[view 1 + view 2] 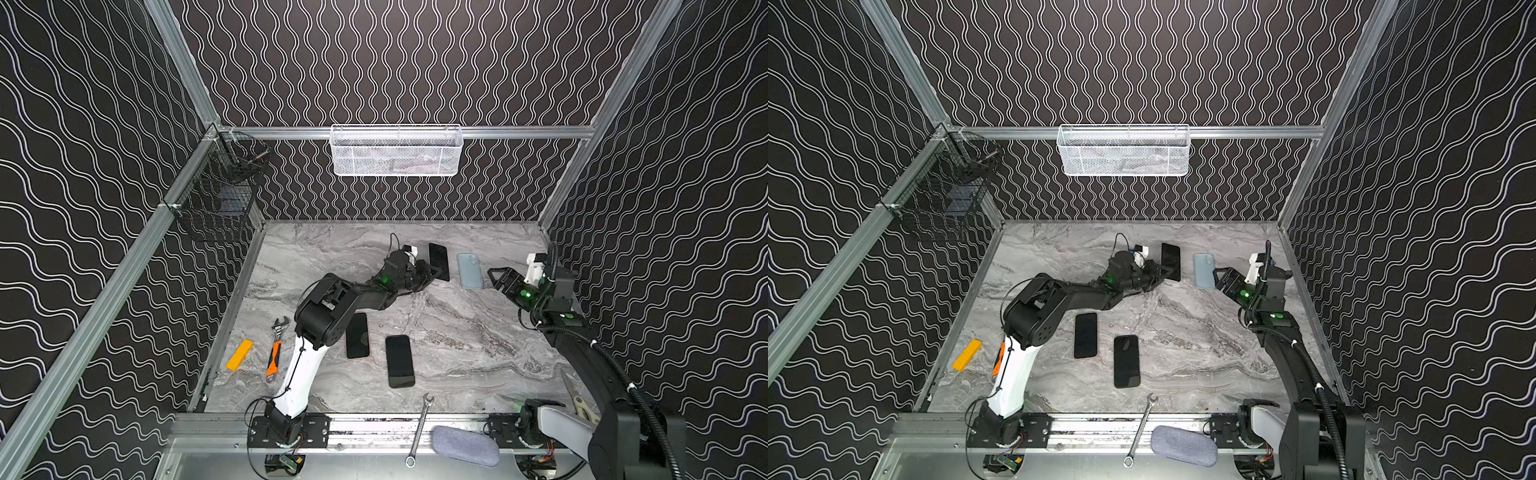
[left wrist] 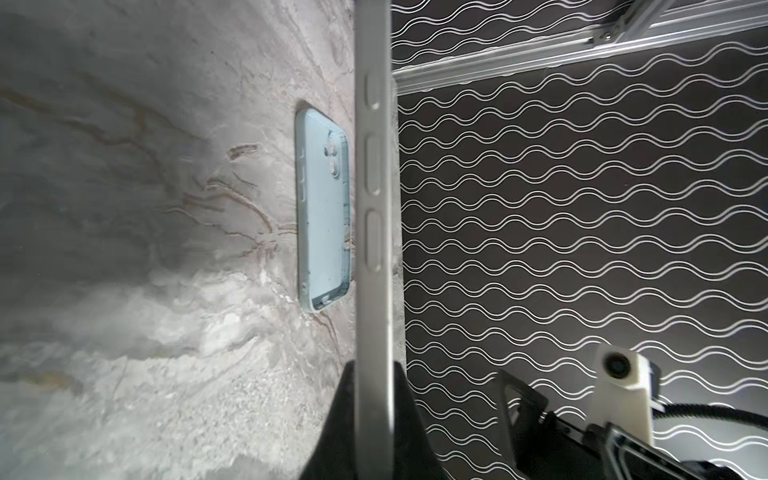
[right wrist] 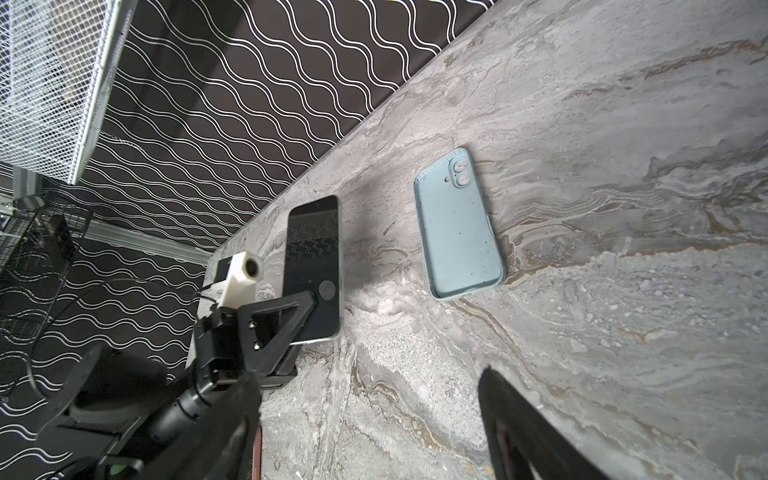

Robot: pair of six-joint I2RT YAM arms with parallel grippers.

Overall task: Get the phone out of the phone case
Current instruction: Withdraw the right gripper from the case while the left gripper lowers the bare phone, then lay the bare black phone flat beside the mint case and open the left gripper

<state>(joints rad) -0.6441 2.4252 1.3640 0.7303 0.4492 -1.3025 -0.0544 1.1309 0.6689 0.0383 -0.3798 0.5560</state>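
In the left wrist view the phone (image 2: 374,208) runs past the frame edge, and its near end vanishes between the left gripper (image 2: 374,368) jaws. In a top view, lower centre, the left arm (image 1: 328,307) covers a corner of a dark phone (image 1: 359,340). What the white mesh basket (image 1: 397,151) holds is unreadable.

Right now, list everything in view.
table: 1, grey marble
phone: 1, black, gripped at far centre
phone case: 1, light blue, flat right of phone
other phones: 2, black, flat near front
adjustable wrench: 1, orange handle, left
block: 1, yellow, left edge
spanner: 1, silver, front rail
pouch: 1, grey, front rail
baskets: 2, white on back wall, black on left wall
left gripper: 1, black, shut on phone
right gripper: 1, black, open beside phone case
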